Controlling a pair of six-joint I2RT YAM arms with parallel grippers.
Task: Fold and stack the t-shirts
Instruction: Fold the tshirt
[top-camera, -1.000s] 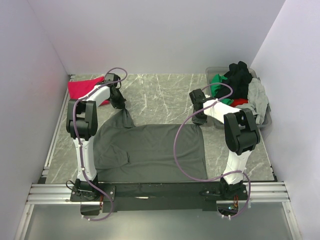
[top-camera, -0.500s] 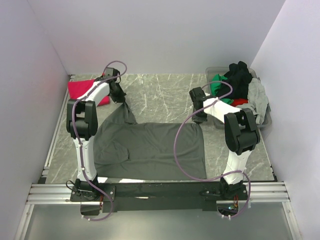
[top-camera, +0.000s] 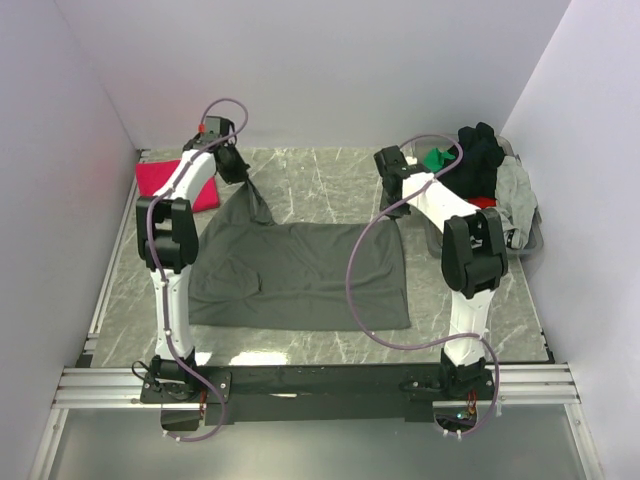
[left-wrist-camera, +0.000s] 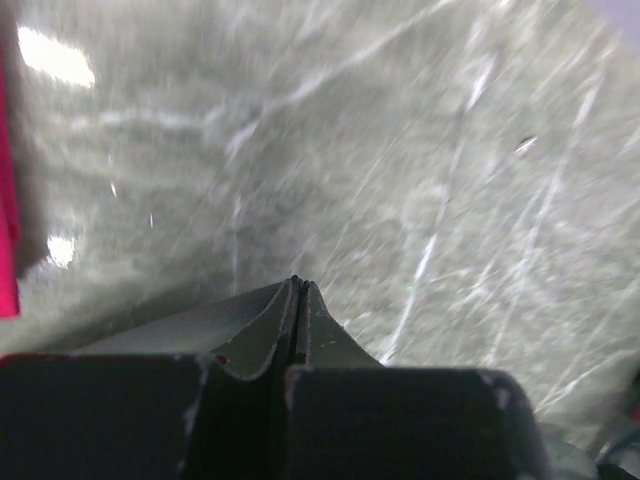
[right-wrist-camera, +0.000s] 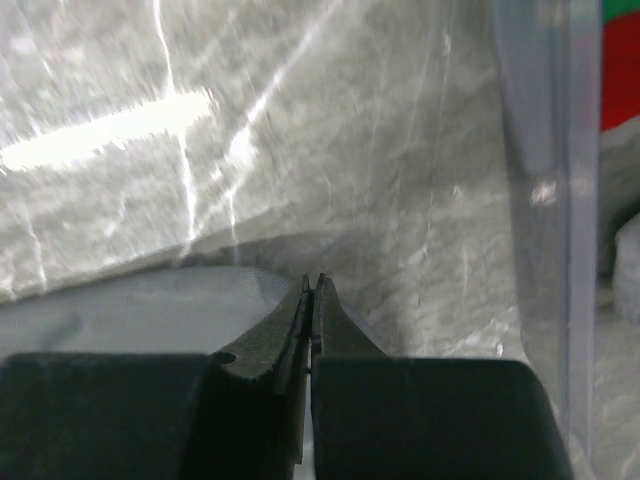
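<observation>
A dark charcoal-grey t-shirt (top-camera: 300, 275) lies spread on the marble table. Its two far corners are pulled up into peaks. My left gripper (top-camera: 246, 184) is shut on the far left corner, and its jaws (left-wrist-camera: 297, 285) are pressed together in the left wrist view. My right gripper (top-camera: 398, 207) is shut on the far right corner, and its jaws (right-wrist-camera: 312, 282) are closed with grey cloth (right-wrist-camera: 120, 310) beside them. A folded magenta-red t-shirt (top-camera: 165, 180) lies at the far left, and its edge shows in the left wrist view (left-wrist-camera: 8, 200).
A clear plastic tub (top-camera: 527, 242) stands at the far right, holding black (top-camera: 480, 150), green (top-camera: 437, 160), light grey (top-camera: 515, 195) and red shirts. Its wall (right-wrist-camera: 545, 150) is close to the right of my right gripper. Walls enclose the table on three sides.
Both grippers have moved toward the far wall, dragging the charcoal shirt with them. Its near hem has slid away from the table's front edge onto the marble.
</observation>
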